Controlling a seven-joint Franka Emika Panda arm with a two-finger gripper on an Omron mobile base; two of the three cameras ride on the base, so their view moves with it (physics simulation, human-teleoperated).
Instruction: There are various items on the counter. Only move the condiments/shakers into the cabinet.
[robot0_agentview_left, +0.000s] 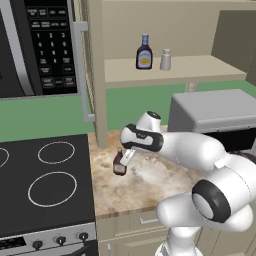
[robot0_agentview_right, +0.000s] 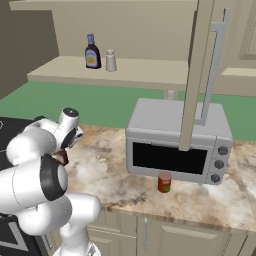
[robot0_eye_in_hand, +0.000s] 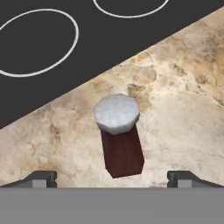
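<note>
Left base: gripper (robot0_agentview_left: 125, 159) sits over the brown bottle (robot0_agentview_left: 119, 163) on the counter (robot0_agentview_left: 150, 182); blue-cap bottle (robot0_agentview_left: 144, 52) and shaker (robot0_agentview_left: 165, 59) are already on the cabinet (robot0_agentview_left: 200, 67) shelf, well above.

Right base: can (robot0_agentview_right: 164, 182) stays in front of the microwave (robot0_agentview_right: 177, 142).

Hand: jaws wide, empty, bottle cap (robot0_eye_in_hand: 116, 113) centred between the fingertips (robot0_eye_in_hand: 41, 178). Risk: bottle is slim, so an off-centre close could tip it toward the stove (robot0_eye_in_hand: 52, 48).

Brown-red bottle (robot0_eye_in_hand: 120, 140) upright on counter (robot0_eye_in_hand: 183, 87); blue-capped bottle (robot0_agentview_left: 144, 52), shaker (robot0_agentview_left: 165, 60) on cabinet shelf (robot0_agentview_left: 200, 67).
</note>
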